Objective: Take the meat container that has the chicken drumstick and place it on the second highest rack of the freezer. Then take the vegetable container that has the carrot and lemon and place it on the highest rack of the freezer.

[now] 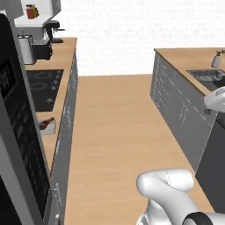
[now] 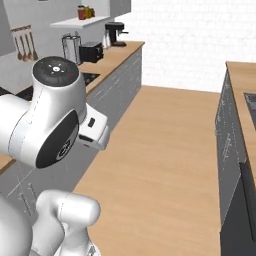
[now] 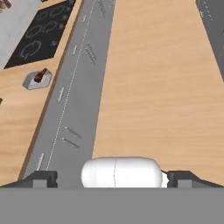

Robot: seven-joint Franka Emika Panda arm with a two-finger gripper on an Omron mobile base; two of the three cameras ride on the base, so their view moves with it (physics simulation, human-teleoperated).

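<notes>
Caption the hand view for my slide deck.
Open tool above the floor, a small tray of meat on the wooden counter beside the cooktop.

Illumination is even and bright in all three views, with no discernible source. Cast shadows are faint to nil. The white rear wall at upper centre is near overexposure. Rendering is soft and low in detail; distant small items appear blurred. No edge distortion is evident.

Home kitchen, galley type: black hob set in wood counter, coffee machine & toaster beyond hob, sink on counter opp. hob.
</notes>
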